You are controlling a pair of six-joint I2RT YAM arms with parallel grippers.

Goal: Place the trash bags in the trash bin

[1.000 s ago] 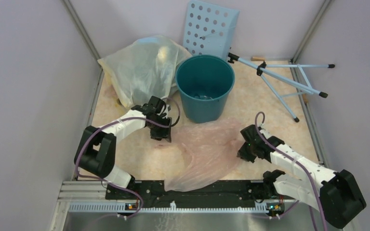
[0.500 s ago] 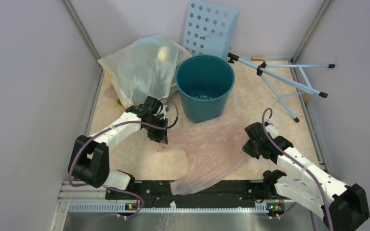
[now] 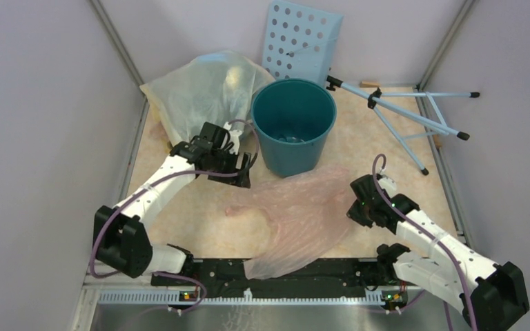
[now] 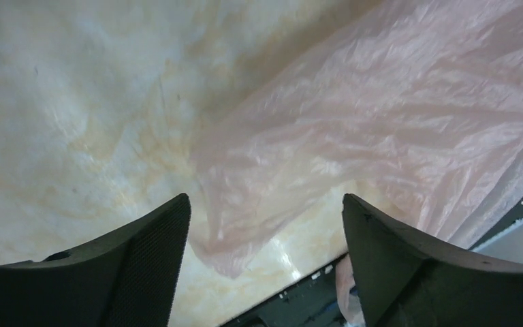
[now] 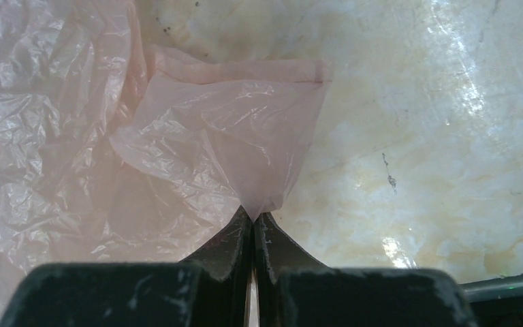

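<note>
- R pincer [image 5: 252, 216]: jaws pressed together, pinching a gathered corner of the pink bag [image 5: 245, 136]. The film fans up and out from the tips toward 12 o'clock in the wrist view.
- In the top view the R pincer [image 3: 356, 209] sits at the bag's 3 o'clock edge.
- L pincer [image 4: 265, 199]: jaws spread wide, nothing gripped. In the wrist view the bag's [image 4: 381, 122] edge lies below, w/ bare surface toward 10 o'clock.
- In the top view the L pincer [image 3: 239, 176] is at the bag's 10 o'clock, just beside the bin's lower left wall.
- Pink bag [image 3: 303, 214]: spread crinkled on the surface [image 3: 386, 152]. Its near end reaches the rail btw the arm bases; its far edge lies by the bin's foot.
- Trash bin [image 3: 293, 155]: upright, at 12 o'clock from the bag.
- Yellowish sack [image 3: 200, 96]: at the bin's 9–10 o'clock, against it.
- Holed blue panel [image 3: 303, 41]: at the bin's 12 o'clock.
- Tripod stand [image 3: 414, 114]: lying at the bin's 3 o'clock.
</note>
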